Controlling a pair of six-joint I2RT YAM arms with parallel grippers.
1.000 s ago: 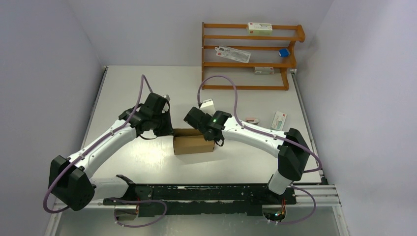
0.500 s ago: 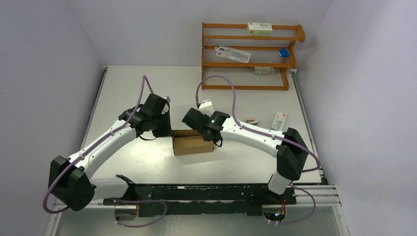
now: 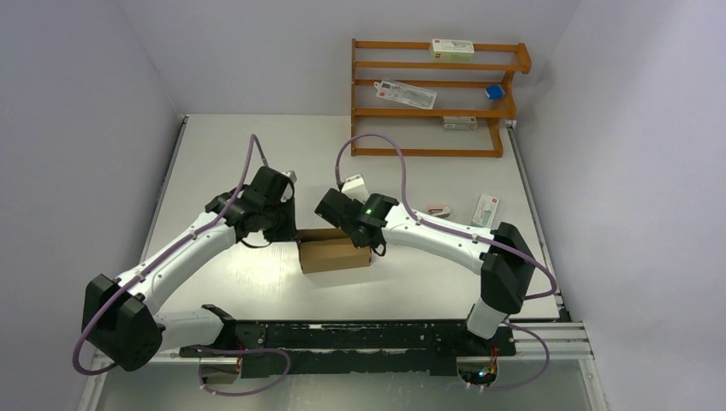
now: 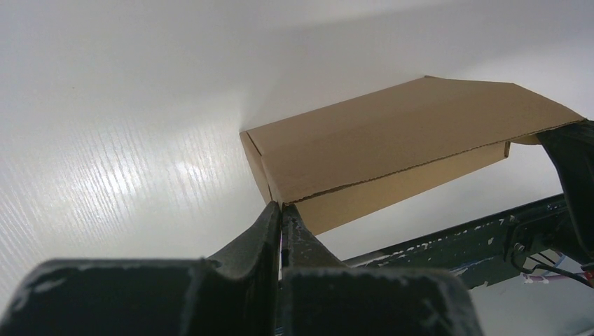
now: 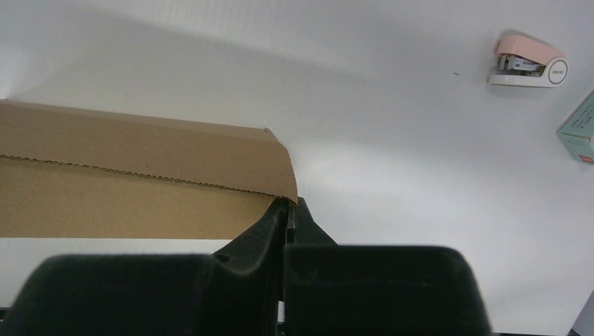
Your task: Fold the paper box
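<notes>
Right, we have the paper box [image 3: 336, 254] lying in the middle of the table [image 3: 257, 154], long side running left to right, and we're on it from both ends. Our left gripper [image 4: 281, 208] is clenched, jaws flat together, its tip right at the top of the left end corner. Our right gripper [image 5: 288, 204] is clenched too, nosed in against the right end corner, just under the rim of the open top. We can't tell whether either one has a sliver of card nipped between its fingers [image 4: 252, 234]. To us it reads more like holding than pushing.

The box looks nearly shaped: top still open, with the inside showing past the toothed rim of a wall. So we judge the step in hand is squaring it up.

To do it well, we want even pressure from both ends, because that glossy table will probably let the box skate or pivot if one side leads. We stay on the corners, where the card is likely stiffest, not mid-panel where it could buckle. We go slowly and watch the rim along its whole length.

The pink stapler [image 5: 527, 61] and the small carton [image 5: 578, 129] lie well off to the right, out of our way.
</notes>
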